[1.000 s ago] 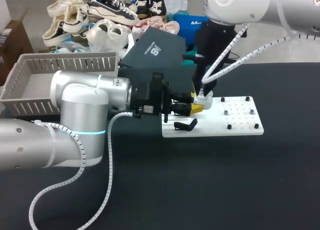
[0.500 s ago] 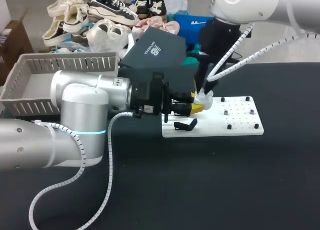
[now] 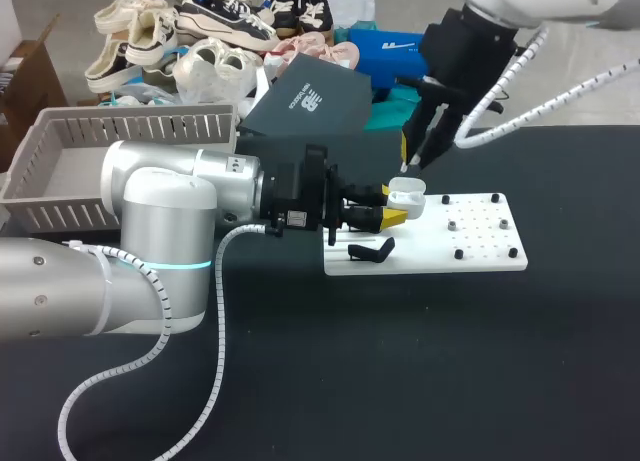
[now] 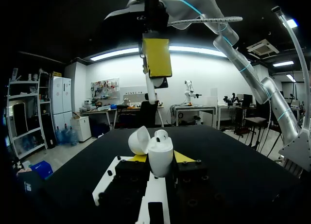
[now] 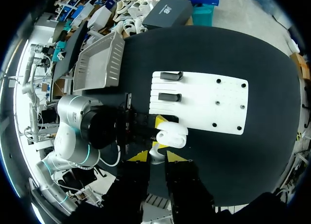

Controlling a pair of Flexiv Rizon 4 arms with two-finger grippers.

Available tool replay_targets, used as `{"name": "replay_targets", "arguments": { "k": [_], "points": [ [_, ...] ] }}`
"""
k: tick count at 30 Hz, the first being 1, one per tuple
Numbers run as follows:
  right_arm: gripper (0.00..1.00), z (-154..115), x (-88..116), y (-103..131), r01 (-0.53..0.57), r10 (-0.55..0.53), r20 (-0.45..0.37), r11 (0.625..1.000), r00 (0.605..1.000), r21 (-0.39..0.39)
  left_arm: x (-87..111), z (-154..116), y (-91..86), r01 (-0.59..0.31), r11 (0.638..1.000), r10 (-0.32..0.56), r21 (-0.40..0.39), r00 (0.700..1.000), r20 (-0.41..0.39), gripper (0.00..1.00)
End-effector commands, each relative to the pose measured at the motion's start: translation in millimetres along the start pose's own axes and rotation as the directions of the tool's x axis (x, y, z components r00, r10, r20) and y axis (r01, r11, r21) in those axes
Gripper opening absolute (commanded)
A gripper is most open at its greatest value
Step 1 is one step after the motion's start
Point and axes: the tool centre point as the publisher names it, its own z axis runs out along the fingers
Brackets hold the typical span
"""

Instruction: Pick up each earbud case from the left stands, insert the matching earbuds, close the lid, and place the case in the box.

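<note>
At the 11 o'clock edge of the white board (image 3: pixel 470 243), the left tool (image 3: pixel 396 217) pinches the earbud case (image 3: pixel 405 193) between its two yellow tips, one on each side of the case body. The case stands upright with its lid (image 4: pixel 139 139) swung open. One white earbud (image 4: pixel 162 133) sits in the top of the body. The right tool (image 3: pixel 413 165) hangs just above the case, at its 12 o'clock in the head view, apart from it. Its fingers stand slightly spread, with a gap showing between the yellow tips. On the board, three black stands (image 5: pixel 170 76) lie at the 9 o'clock end, and small black pegs (image 3: pixel 459 253) dot the 3 o'clock half. The grey box (image 3: pixel 60 171) sits at 9 o'clock from the board, at the far edge of the counter (image 3: pixel 400 381), behind the left arm (image 3: pixel 150 211).
</note>
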Motion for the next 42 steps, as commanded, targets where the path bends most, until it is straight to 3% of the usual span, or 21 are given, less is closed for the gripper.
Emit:
{"name": "replay_targets", "arguments": {
  "k": [1,13,28,42],
  "points": [
    [0.0,3,9,-2,0.023,-0.023,0.037,1.0,0.999,-0.004,0.6,0,1.8,0.0,1.0,0.0,0.006,1.0,0.0,0.0],
    [0.0,10,11,0,0.117,-0.117,0.034,0.993,0.992,0.023,0.6,0,1.8,0.0,1.0,0.0,0.006,1.0,0.0,0.0],
    [0.0,20,7,-1,0.14,-0.14,0.011,0.989,0.99,0.047,0.6,0,1.8,0.0,1.0,0.0,0.006,1.0,0.0,0.0],
    [0.0,24,7,-2,0.146,-0.155,0.103,0.985,0.982,0.089,0.6,0,1.8,0.0,1.0,0.0,0.006,1.0,0.0,0.0]
  ]
}}
